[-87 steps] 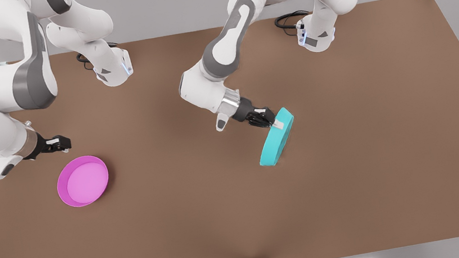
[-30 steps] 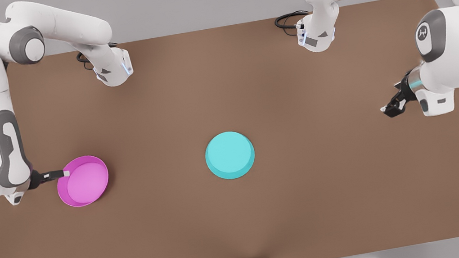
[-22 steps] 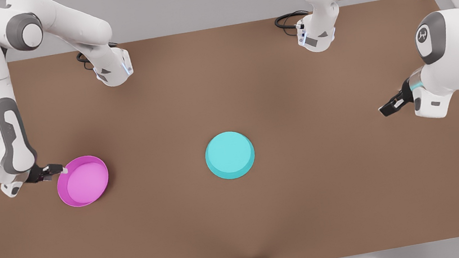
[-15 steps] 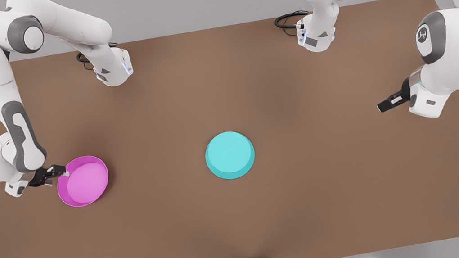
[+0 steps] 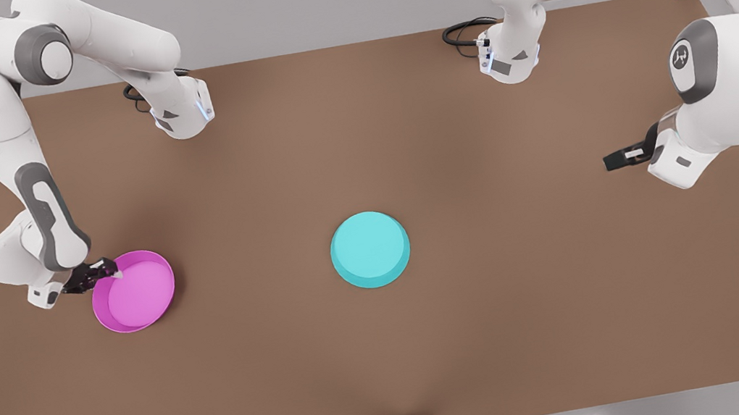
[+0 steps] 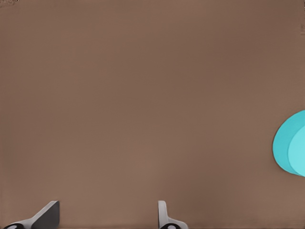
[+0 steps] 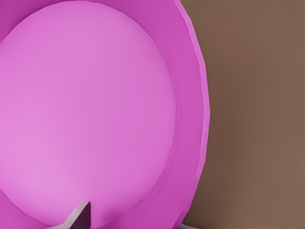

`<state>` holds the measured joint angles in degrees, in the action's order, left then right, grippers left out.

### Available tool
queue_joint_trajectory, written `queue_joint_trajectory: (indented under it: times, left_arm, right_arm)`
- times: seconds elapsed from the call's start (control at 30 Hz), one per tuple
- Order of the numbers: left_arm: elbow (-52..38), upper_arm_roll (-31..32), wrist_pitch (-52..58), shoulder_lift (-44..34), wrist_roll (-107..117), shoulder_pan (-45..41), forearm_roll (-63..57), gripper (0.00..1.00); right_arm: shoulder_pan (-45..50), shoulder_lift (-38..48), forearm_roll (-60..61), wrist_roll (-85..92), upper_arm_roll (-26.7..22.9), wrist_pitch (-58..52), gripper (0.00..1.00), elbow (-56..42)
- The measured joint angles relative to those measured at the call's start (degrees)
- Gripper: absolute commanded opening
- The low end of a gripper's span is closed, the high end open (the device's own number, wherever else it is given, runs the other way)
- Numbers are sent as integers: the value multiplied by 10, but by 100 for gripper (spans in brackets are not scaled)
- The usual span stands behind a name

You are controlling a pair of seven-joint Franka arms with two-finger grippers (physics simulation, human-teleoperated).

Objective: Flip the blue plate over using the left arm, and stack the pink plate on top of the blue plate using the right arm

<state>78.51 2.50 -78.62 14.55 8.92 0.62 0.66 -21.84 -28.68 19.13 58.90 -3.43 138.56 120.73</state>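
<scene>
**Right gripper at pink plate rim; blue plate inverted at table centre**

While the pink plate (image 5: 134,292) rests rim-up on the brown table (image 5: 391,351) toward the front view's left, the right gripper (image 5: 102,270) sits at its far-left rim. The right arm (image 5: 21,179) reaches down to it from a base at the table's far edge. One fingertip lies over the plate's rim, inside the dish. In the right wrist view, that single finger (image 7: 78,217) shows above the lighter pink inner floor of the plate (image 7: 95,114). Whether the fingers are closed on the rim or merely straddle it cannot be told.

At the table's centre, the blue plate (image 5: 370,248) lies flat with its base upward and its rim down. It is well apart from the pink plate and from both grippers.

Toward the front view's right, the left gripper (image 5: 619,159) hangs above the table, pointing toward the centre, and the left arm (image 5: 722,67) waits there. The left wrist view shows its two fingertips (image 6: 45,217) spread wide with nothing between them, and an edge of the blue plate (image 6: 290,143) farther off.
</scene>
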Motion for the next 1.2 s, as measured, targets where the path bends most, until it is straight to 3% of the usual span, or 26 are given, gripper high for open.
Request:
queue_joint_trajectory:
  times: [0.1, 0.27, 0.53, 0.83, 1.2]
  left_arm:
    - [0, 0, 1, 0, -13, 0, 0, 100]
    - [0, 0, 1, 0, -31, 0, 0, 100]
    - [0, 0, 2, 0, -52, 0, -1, 100]
    - [-99, -31, 121, 6, -67, 9, 5, 100]
    - [-139, 3, 217, -28, -74, -2, 10, 100]
  right_arm:
    - [2, -5, 3, 6, 0, -2, 39, -4]
    - [6, -3, 9, 18, 0, -9, 22, -9]
    - [35, 37, 19, 22, 2, -57, 21, -26]
    - [275, 18, 136, -43, 8, -146, 21, -116]
    - [454, -81, 302, -171, 7, -155, 21, -244]
